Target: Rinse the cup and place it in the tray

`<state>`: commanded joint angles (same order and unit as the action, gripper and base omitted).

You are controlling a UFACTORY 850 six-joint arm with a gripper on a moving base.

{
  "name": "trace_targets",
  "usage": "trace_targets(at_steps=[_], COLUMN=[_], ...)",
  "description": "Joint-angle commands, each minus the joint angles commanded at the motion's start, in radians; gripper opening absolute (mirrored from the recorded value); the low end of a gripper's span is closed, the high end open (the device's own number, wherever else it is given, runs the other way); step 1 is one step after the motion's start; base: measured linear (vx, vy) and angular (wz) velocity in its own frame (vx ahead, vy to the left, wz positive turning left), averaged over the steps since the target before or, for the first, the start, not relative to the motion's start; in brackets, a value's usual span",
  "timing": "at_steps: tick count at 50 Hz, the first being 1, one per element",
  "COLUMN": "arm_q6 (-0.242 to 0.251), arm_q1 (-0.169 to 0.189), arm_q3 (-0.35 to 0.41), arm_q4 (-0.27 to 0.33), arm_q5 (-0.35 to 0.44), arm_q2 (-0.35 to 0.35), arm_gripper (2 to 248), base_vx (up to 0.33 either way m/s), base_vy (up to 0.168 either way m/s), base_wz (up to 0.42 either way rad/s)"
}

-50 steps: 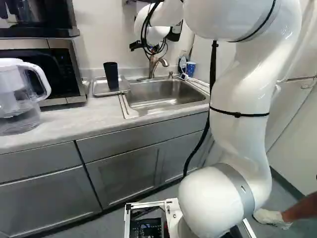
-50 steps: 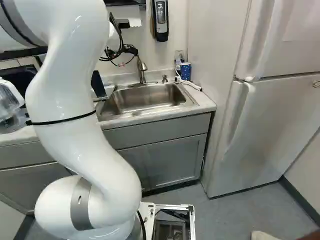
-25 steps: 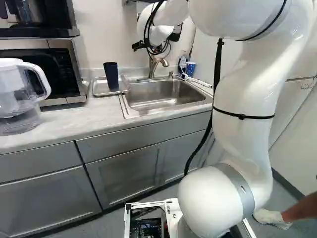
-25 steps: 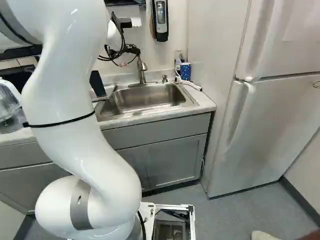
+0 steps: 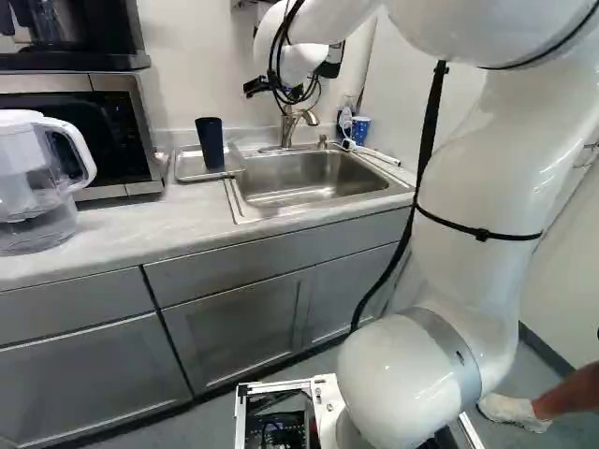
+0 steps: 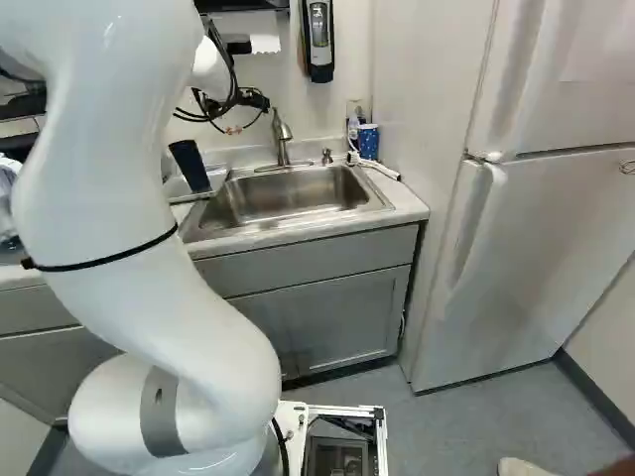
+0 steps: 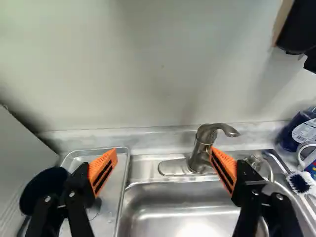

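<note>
- Wrist view shows the gripper (image 7: 163,149) open, with its orange pads (image 7: 102,171) well apart and nothing gripped between them.
- The dark cup (image 5: 211,143) stands in the metal tray (image 7: 108,207), beside the sink (image 5: 290,184); this place probably lets it drip after rinsing.
- Whether the cup is rinsed, the pictures cannot tell; its place suggests that the task is near its end.
- The faucet (image 7: 200,153) appears close to one pad in the wrist view, but contact is not clear. No running water is visible, so perhaps the gripper only needs to withdraw carefully, without knocking the faucet or the cup.
- Around the sink goes a pale countertop (image 5: 140,224), above grey cabinets (image 5: 243,327).
- A microwave (image 5: 80,150) and a clear pitcher (image 5: 23,187) are at the left of the left base view; a white refrigerator (image 6: 541,238) is at the right of the right base view.
</note>
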<state>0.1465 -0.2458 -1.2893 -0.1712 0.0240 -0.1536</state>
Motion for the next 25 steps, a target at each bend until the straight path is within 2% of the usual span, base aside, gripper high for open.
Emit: trace_targets(at_steps=[25], arm_q6=[0.000], arm_q1=[-0.010], arm_q3=[0.136], arm_q4=[0.000], arm_q5=[-0.067], arm_q2=[0.130], arm_gripper=[247], base_vx=[0.000], base_vy=[0.000], base_wz=[0.000])
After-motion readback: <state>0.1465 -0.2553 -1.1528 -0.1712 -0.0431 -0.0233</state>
